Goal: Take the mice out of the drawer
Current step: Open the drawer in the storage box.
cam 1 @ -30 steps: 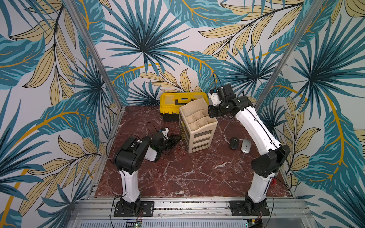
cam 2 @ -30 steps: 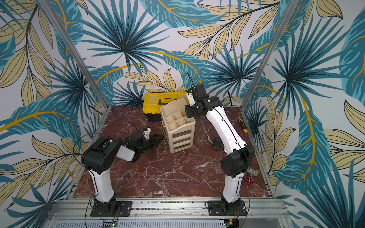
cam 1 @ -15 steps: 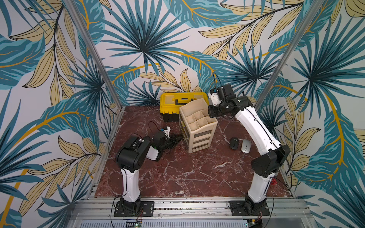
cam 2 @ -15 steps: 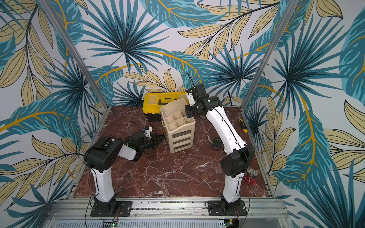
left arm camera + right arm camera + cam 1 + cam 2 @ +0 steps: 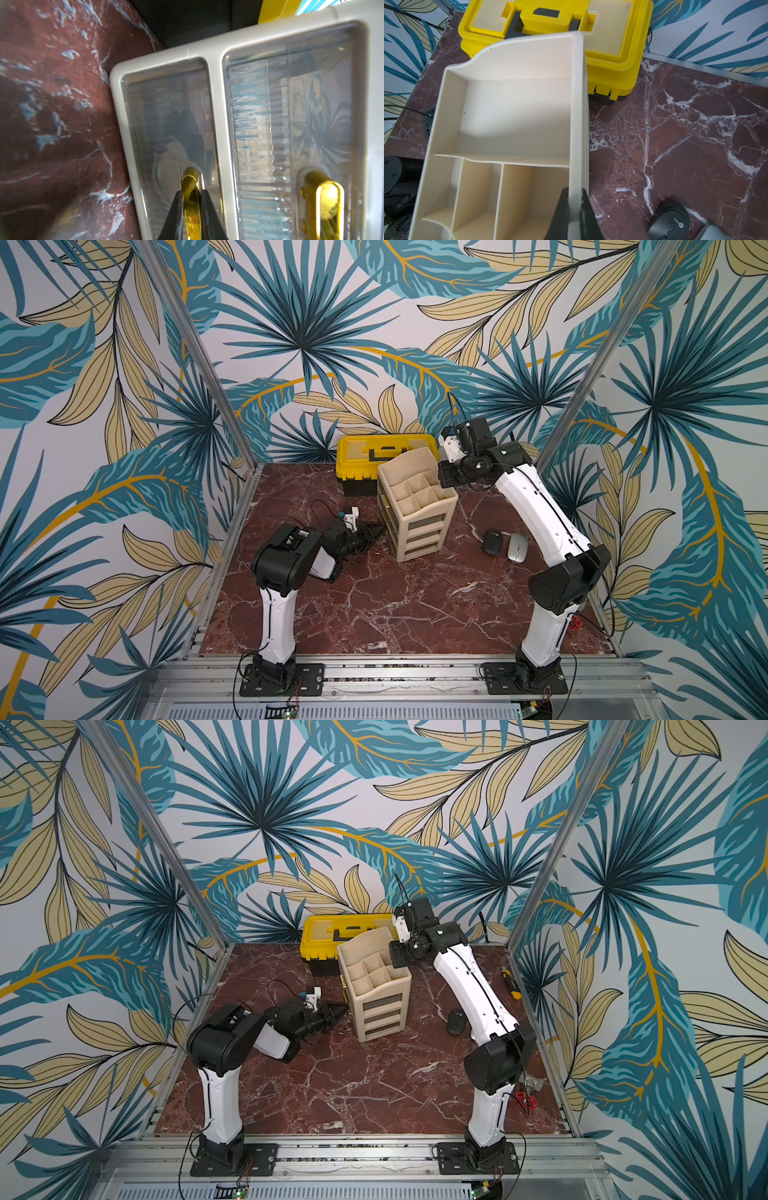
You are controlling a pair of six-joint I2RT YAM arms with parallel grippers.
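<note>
A beige drawer organizer (image 5: 419,506) stands mid-table. My left gripper (image 5: 192,192) is shut on the gold handle (image 5: 190,180) of its lowest drawer (image 5: 166,124), low at the organizer's left side in both top views (image 5: 376,533). That drawer sits closed, and a dark shape (image 5: 188,133) shows dimly behind its clear front. My right gripper (image 5: 574,190) is shut on the organizer's top wall (image 5: 578,124). A black mouse (image 5: 493,541) and a silver-grey mouse (image 5: 518,547) lie side by side on the table to the organizer's right. In the right wrist view the black mouse (image 5: 669,222) is close by.
A yellow toolbox (image 5: 386,456) stands right behind the organizer. A yellow-and-black utility knife (image 5: 510,982) lies by the right wall. The drawer above has its own gold handle (image 5: 329,199). Red-brown marble tabletop (image 5: 395,605) stretches in front.
My left gripper has moved in toward the organizer and closed its fingers on the lowest drawer's handle. The right arm has kept its hold and place.
</note>
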